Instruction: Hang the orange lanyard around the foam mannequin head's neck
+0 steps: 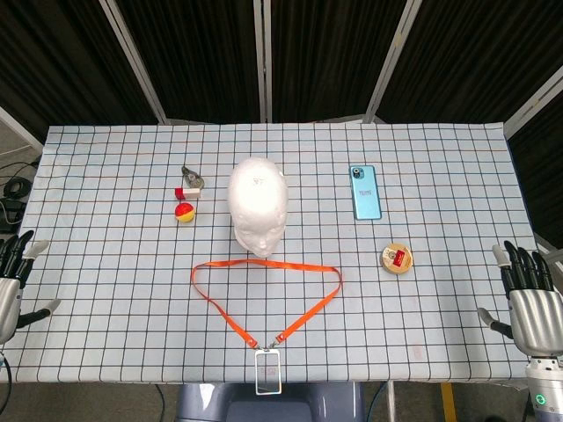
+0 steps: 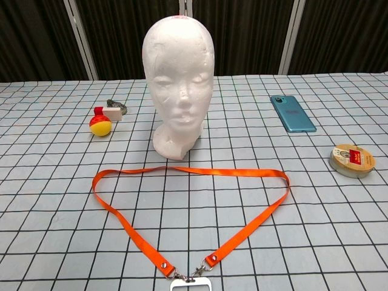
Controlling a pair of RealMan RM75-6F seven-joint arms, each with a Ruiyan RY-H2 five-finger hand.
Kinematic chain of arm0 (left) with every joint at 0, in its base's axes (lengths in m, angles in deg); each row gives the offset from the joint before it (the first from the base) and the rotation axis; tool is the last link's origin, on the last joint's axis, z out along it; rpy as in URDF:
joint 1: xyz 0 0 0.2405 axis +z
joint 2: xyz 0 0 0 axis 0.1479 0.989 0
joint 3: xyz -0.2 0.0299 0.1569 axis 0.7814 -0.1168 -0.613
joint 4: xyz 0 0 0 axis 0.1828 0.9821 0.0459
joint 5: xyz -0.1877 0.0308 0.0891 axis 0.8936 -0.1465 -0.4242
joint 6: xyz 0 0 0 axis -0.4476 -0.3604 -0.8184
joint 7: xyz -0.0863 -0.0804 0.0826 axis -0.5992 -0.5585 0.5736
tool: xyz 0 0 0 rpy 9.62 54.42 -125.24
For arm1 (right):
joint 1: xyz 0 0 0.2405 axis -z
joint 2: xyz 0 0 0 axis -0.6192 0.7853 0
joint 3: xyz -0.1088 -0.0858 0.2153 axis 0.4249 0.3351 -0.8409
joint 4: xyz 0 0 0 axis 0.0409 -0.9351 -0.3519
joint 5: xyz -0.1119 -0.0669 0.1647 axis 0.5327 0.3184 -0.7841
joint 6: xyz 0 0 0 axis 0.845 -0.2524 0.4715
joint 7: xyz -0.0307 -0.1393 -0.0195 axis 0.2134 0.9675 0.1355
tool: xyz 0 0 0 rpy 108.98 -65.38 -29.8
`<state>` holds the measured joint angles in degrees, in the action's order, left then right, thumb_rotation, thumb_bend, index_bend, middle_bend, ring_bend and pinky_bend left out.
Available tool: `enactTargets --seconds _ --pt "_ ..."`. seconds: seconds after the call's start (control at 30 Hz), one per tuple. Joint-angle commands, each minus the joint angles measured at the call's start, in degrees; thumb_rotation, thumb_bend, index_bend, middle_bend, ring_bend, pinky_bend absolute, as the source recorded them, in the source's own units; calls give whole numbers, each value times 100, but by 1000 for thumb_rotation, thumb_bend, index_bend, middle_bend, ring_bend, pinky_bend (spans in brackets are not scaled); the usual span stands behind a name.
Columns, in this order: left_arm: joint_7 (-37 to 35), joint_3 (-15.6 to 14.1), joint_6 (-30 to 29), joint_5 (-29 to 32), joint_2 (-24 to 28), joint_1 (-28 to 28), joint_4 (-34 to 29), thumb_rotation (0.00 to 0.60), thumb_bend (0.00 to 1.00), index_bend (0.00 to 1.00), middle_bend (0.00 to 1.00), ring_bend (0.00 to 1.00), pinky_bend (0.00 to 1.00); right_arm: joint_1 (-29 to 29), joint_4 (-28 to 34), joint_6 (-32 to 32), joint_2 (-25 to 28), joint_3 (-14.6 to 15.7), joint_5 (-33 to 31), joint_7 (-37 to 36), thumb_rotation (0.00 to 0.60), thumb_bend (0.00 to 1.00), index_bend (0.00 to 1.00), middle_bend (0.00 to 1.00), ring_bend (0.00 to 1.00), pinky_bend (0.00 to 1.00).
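A white foam mannequin head stands upright mid-table, facing me. In front of its base the orange lanyard lies flat in a wide triangular loop, its clips joined to a clear badge holder at the near table edge. My left hand hovers at the table's left edge, fingers spread, holding nothing. My right hand is at the right edge, fingers apart and empty. Neither hand shows in the chest view.
A red-and-yellow ball sits beside a small red-white block and a metal clip, left of the head. A teal phone lies to the right, and a round tape reel nearer.
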<state>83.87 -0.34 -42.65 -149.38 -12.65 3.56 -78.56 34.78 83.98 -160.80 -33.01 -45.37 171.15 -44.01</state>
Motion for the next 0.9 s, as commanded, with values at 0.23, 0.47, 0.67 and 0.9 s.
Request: enactTargets --seconds 0.23,0.47,0.67,0.9 --pt "36 3 30 36 4 -2 -15 600 0 0 0 0 0 -29 45 128 2 21 -59 31 600 0 0 0 0 0" --pt "181 48 97 93 -82 -57 4 600 0 0 0 0 0 -826 209 1558 107 -108 -329 -99 600 0 69 0 0 0" --pt "351 107 320 306 -203 -151 104 600 0 0 0 0 0 -1977 615 3365 76 -514 -1119 -109 600 52 325 0 0 0" --pt "462 155 630 585 -377 -267 312 600 0 0 0 0 0 -3153 291 4470 -932 -804 -2414 798 600 225 398 0 0 0"
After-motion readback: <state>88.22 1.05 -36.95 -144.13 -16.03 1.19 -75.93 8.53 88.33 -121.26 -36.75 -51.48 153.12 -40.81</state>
